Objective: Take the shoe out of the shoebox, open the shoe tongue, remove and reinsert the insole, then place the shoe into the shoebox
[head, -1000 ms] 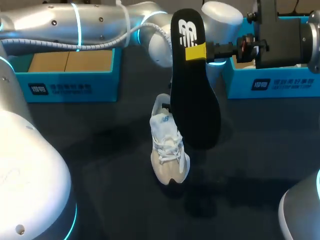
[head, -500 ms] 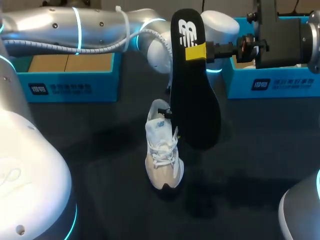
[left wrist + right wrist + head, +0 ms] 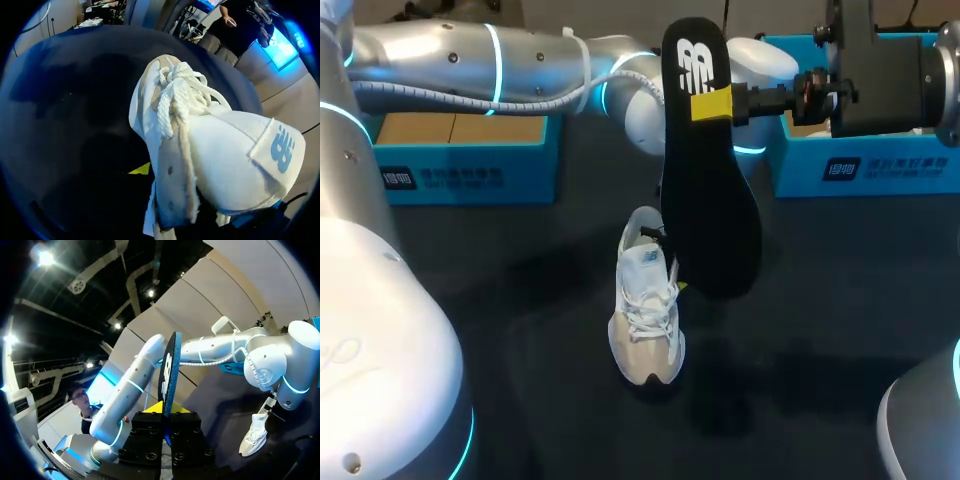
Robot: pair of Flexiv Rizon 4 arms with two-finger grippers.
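Observation:
A white laced shoe (image 3: 646,300) stands on the dark table, toe toward the near edge. In the left wrist view the shoe (image 3: 200,135) is right up against the camera, its tongue (image 3: 272,150) raised. My left gripper (image 3: 658,236) is at the shoe's heel, mostly hidden behind the insole. A black insole (image 3: 712,200) hangs upright above and just right of the shoe, my right gripper (image 3: 712,104) shut on its upper part. The right wrist view has the insole (image 3: 168,367) edge-on in that gripper (image 3: 167,412).
An open blue shoebox (image 3: 460,170) with a brown inside stands at the back left. A second blue box (image 3: 865,165) is at the back right. My left arm (image 3: 500,60) spans the back of the table.
The shoe has shifted a little left and toward the near edge, and its toe has swung left. The left arm moved with it. The insole and right gripper have stayed put.

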